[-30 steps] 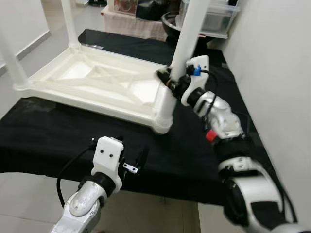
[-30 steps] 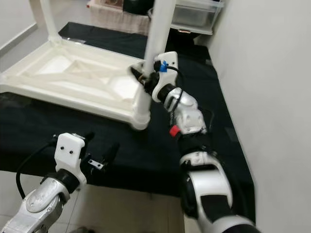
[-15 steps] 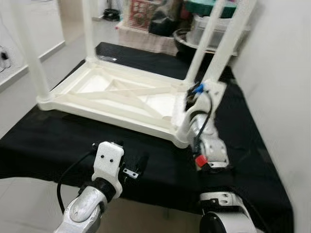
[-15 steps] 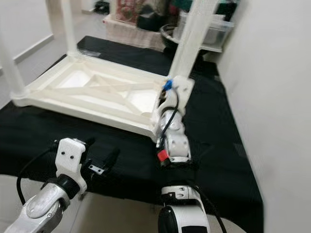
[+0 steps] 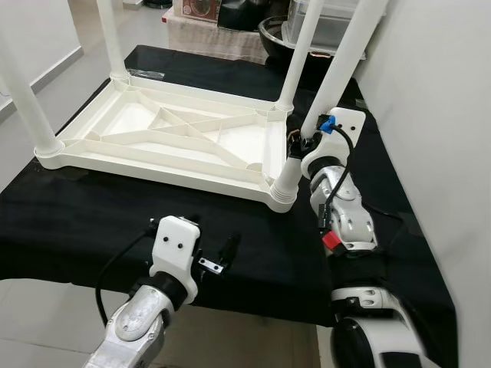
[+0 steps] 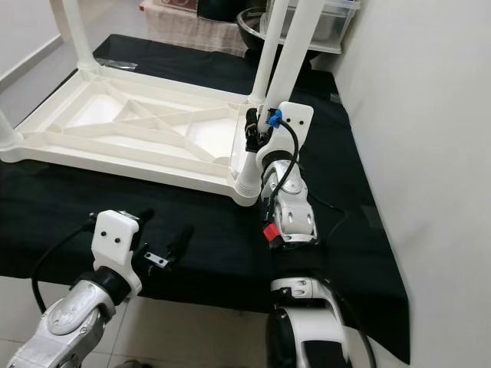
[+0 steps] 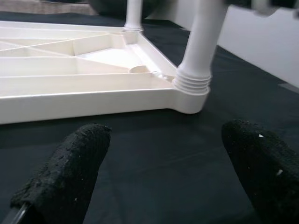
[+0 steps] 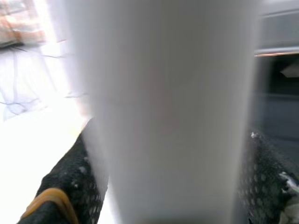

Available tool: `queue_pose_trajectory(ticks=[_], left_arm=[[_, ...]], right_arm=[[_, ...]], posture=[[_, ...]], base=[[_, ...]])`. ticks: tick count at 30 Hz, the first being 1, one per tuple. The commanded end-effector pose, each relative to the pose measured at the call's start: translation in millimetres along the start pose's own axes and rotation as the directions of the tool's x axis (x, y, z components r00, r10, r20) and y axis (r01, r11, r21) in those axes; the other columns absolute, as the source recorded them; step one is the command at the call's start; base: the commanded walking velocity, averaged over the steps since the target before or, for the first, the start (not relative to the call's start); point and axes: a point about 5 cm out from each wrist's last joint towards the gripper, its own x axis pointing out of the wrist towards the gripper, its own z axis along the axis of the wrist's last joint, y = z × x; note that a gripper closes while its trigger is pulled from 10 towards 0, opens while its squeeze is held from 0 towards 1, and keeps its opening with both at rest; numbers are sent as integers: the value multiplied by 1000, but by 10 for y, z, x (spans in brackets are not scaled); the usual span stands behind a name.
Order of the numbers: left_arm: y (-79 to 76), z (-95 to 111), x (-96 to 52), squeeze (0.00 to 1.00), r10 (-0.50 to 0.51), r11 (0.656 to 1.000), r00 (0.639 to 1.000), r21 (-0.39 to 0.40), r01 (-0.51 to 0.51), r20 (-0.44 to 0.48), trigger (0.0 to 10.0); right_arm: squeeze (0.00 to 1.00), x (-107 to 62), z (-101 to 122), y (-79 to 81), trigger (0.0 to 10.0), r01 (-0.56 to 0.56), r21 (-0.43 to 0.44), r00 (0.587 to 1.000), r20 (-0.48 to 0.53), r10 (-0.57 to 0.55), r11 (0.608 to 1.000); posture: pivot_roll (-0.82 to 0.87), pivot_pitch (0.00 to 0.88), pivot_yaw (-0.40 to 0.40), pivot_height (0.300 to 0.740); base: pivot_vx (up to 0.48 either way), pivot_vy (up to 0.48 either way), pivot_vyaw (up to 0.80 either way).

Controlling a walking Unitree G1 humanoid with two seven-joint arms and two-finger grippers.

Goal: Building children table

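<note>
Tabletop (image 5: pixel 169 138) lies upside down on black worktop (image 5: pixel 69 222). Right gripper (image 5: pixel 301 143) jaws clamp near-corner leg (image 5: pixel 326 88), likely seating it. Left gripper (image 5: pixel 213 257) jaws wide apart, empty, near that corner.

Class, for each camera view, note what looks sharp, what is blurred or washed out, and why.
Left eye view: evenly lit and sharp on the upturned table. Left wrist view: table corner crisp, near fingers soft. Right wrist view: the white leg, very close between the right gripper fingers, is blurred, and the white area beside it is washed out.
</note>
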Motion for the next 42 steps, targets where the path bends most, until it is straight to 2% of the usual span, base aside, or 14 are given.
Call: queue_pose_trajectory(ticks=[1, 4, 10, 14, 15, 16, 17, 25, 27, 28, 30, 34, 37, 42], left_arm=[[-8, -42, 1, 0, 1, 1000, 1000, 1, -1, -11, 10000], [-12, -43, 1, 0, 1, 1000, 1000, 0, -1, -10, 10000], [-16, -23, -27, 0, 8, 1000, 1000, 3, -8, -7, 10000], [-8, -20, -33, 0, 11, 1000, 1000, 5, -11, -7, 10000], [-9, -17, -44, 0, 12, 1000, 1000, 5, -12, -7, 10000], [-9, -17, -44, 0, 12, 1000, 1000, 5, -12, -7, 10000], [-15, -18, -51, 0, 12, 1000, 1000, 4, -12, -8, 10000], [-48, -24, -57, 0, 8, 1000, 1000, -2, -8, -9, 10000], [-37, -26, -51, 0, 9, 1000, 1000, -2, -9, -10, 10000], [-37, -26, -51, 0, 9, 1000, 1000, -2, -9, -10, 10000], [-28, -28, -33, 0, 8, 1000, 1000, -1, -8, -8, 10000], [-31, -31, -19, 0, 6, 1000, 1000, 0, -6, -7, 10000], [-52, -39, 0, 0, -4, 1000, 1000, -3, 4, -6, 10000], [-57, -38, 12, 0, -6, 1000, 1000, -4, 6, -3, 10000]], right_arm=[[0, -128, 36, 106, 10000, -513, 87, 853, -55, 519, 854], [0, -166, 18, 147, 10000, -590, 93, 798, -82, 597, 802], [0, -149, -25, 381, 10000, -815, 90, 553, -173, 815, 572], [0, -124, 17, 431, 10000, -844, 102, 511, -152, 846, 527], [0, -85, 48, 469, 2941, -854, 96, 498, -134, 857, 512], [0, -85, 48, 469, 2941, -854, 96, 498, -134, 857, 512], [0, -53, 67, 489, 0, -864, 98, 483, -121, 867, 494], [0, 38, -18, 478, 0, -795, 83, 592, -105, 799, 600], [0, 86, -97, 395, 0, -655, 57, 744, -128, 656, 754], [0, 86, -97, 395, 0, -655, 57, 744, -128, 656, 754], [0, 161, -174, 212, 0, -333, 9, 929, -168, 330, 943], [0, 177, -232, 19, 0, -8, -42, 981, -196, 0, 999], [0, -7, -324, -203, 0, 497, -137, 836, -188, -515, 857], [0, -146, -399, -93, 0, 668, -113, 714, -185, -676, 736]], posture=[[123, 86, -134, 740], [123, 86, -134, 740], [140, 87, -144, 740], [140, 87, -144, 740], [148, 97, -147, 740], [148, 97, -147, 740], [148, 97, -147, 740], [146, 101, -145, 740], [141, 103, -142, 740], [141, 103, -142, 740], [127, 98, -138, 740], [122, 95, -134, 740], [117, 90, -130, 740], [120, 86, -133, 740]], base=[[0, 0, 0], [0, 0, 0], [0, 0, 0], [0, 0, 0], [0, 0, 0], [0, 0, 0], [0, 0, 0], [0, 0, 0], [0, 0, 0], [0, 0, 0], [0, 0, 0], [0, 0, 0], [0, 0, 0], [0, 0, 0]])
